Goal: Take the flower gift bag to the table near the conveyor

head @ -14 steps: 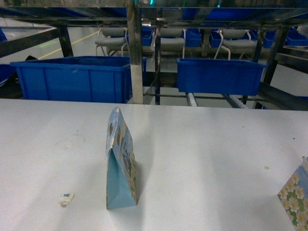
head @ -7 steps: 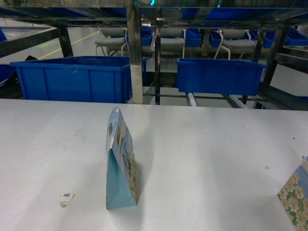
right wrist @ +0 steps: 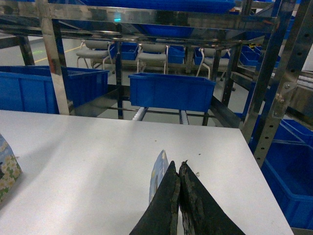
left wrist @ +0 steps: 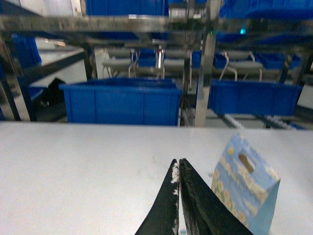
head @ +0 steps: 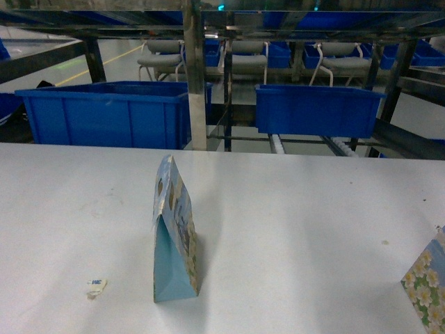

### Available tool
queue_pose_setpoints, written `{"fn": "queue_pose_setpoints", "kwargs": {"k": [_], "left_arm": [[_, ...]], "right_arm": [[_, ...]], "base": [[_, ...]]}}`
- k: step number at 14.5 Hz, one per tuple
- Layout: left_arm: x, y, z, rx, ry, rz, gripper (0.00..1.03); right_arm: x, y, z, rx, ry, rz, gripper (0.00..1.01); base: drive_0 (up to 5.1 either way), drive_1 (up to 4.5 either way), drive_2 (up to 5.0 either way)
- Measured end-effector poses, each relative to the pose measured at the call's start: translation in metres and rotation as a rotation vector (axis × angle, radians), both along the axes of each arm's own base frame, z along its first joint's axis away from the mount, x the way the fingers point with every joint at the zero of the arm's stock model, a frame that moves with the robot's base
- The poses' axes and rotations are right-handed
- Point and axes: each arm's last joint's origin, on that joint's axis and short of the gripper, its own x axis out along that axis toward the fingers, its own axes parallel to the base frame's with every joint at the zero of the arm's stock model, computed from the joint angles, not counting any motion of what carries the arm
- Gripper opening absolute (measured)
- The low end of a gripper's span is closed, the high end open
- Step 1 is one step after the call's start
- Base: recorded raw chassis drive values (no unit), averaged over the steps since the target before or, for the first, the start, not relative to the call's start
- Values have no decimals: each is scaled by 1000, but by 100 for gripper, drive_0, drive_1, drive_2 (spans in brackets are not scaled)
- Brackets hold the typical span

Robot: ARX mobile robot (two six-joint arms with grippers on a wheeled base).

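A warehouse bay fills the background: the conveyor, a stainless-steel rack with lanes of small white rollers, runs along the far edge of the table, and grey chairs stand beyond it. Two blue crates sit on the rack, a large crate to the left and a smaller crate to the right, with a steel upright between them.

The white table is lightly scuffed. Near its middle in the head view the flower gift bag stands upright, seen edge-on, its pale blue gusset facing the camera and its printed side turned to the right. A small scrap of paper lies on the table to the left of the bag, apart from it. At the lower right corner of the head view a second flowered bag is cut off by the frame edge.

Neither arm appears in the head view. In the left wrist view the left gripper has its black fingers pressed together with nothing between them, and the flower gift bag stands just to its right (its die-cut handle slot visible). In the right wrist view the right gripper is likewise closed on nothing, with a bag standing edge-on just beyond and left of its tips; whether they touch is unclear
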Motion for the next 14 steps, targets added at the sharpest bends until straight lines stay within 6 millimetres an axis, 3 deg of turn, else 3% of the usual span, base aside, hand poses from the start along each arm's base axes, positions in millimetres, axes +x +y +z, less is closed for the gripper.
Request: {"fn": "queue_pose_setpoints", "kwargs": {"k": [1, 11, 12, 13, 14], "left_arm": [[-8, 0, 0, 0, -20, -1, 2], [-8, 0, -2, 0, 1, -1, 2], [-8, 0, -2, 0, 1, -1, 6], [-8, 0, -2, 0, 1, -1, 35], [-8, 0, -2, 0, 1, 0, 66]], "right_arm": [[0, 0, 0, 0, 0, 0, 2], [0, 0, 0, 0, 0, 0, 2], [0, 0, 0, 0, 0, 0, 2], [0, 0, 0, 0, 0, 0, 24], [0, 0, 0, 0, 0, 0, 57]], "base": [[0, 0, 0], [0, 0, 0], [0, 0, 0], [0, 0, 0], [0, 0, 0]]}}
